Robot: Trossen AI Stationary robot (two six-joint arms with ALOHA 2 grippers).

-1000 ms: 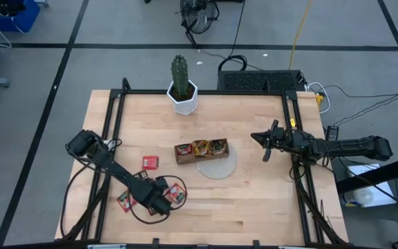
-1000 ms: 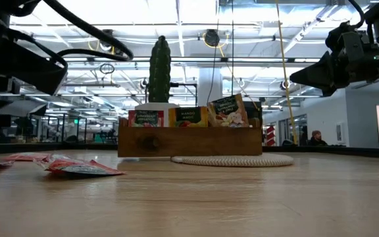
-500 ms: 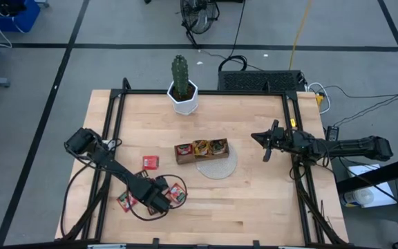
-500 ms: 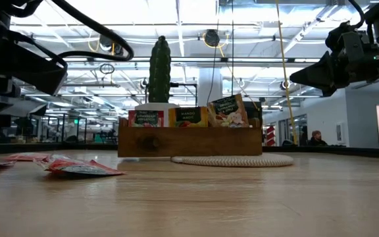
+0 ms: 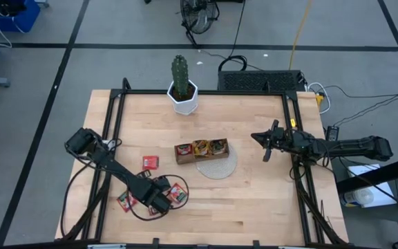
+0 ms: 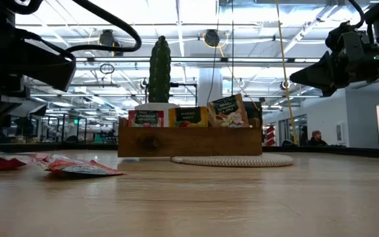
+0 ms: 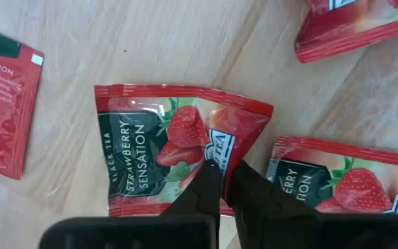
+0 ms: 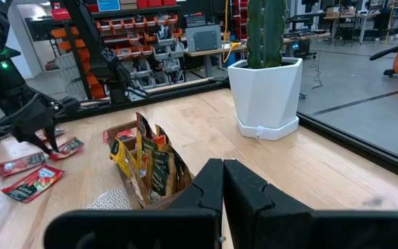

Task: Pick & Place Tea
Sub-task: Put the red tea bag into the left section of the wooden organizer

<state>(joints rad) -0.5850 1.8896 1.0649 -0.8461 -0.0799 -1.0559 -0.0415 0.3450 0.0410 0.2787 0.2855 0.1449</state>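
A big open robotics workshop: grey taped floor, trailing cables, orange parts shelving, ceiling strip lights and far workbenches surround this rig.

high: straight down on whole tabletop | low: level across it | wrists: close, forward | shared: wooden tray

tray centre, on mat | cactus behind | sachets front-left
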